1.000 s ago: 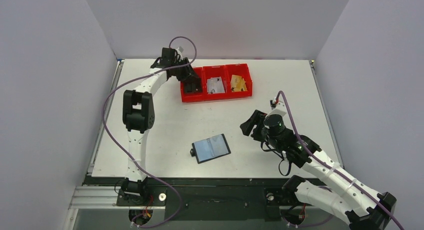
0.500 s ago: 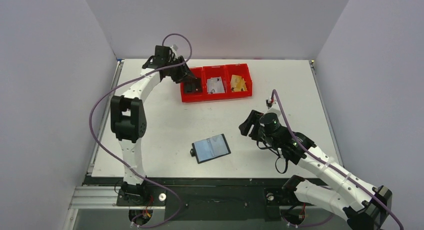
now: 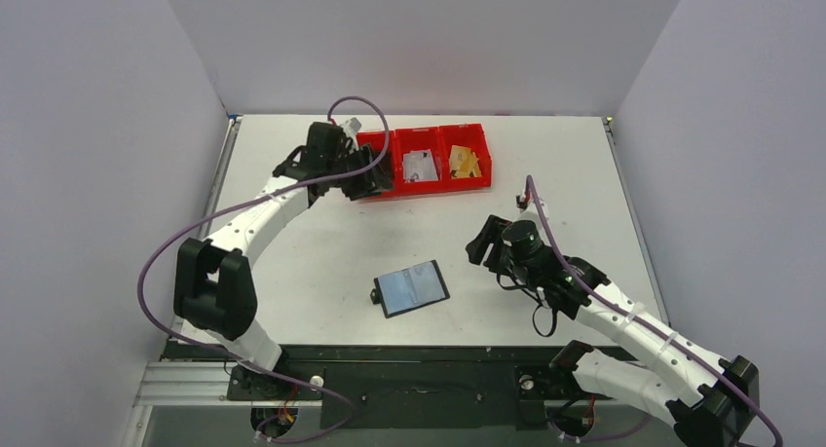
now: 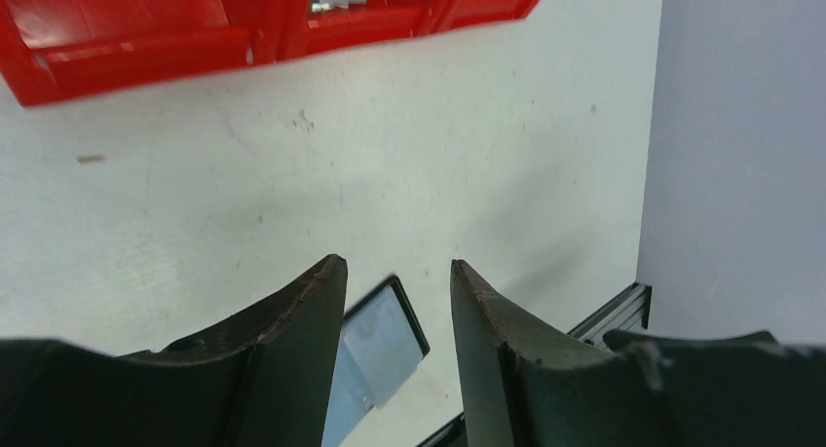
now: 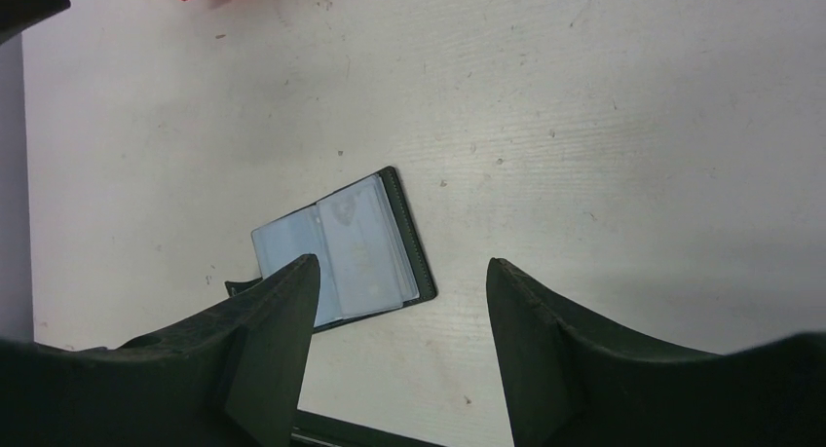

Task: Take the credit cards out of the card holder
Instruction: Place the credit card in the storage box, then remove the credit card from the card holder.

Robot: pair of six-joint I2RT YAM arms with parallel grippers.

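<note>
The card holder (image 3: 413,287) lies open on the table near the front, its bluish clear sleeve up; it also shows in the right wrist view (image 5: 341,250) and partly in the left wrist view (image 4: 382,350). White-grey cards (image 3: 420,166) lie in the middle red bin and gold cards (image 3: 465,162) in the right bin. My left gripper (image 3: 375,181) is open and empty, in front of the left bin (image 3: 378,143); its tips show in the left wrist view (image 4: 394,264). My right gripper (image 3: 482,244) is open and empty, to the right of the holder, its tips in the wrist view (image 5: 401,262).
Three joined red bins (image 3: 422,135) stand at the back centre; their front walls show in the left wrist view (image 4: 146,53). The left bin is hidden by my left arm. The table's front edge with a metal rail (image 3: 390,348) runs close in front of the holder.
My left arm has swung from over the left red bin toward the front, its gripper now just in front of the bins. My right gripper has barely moved. The holder has not moved.
</note>
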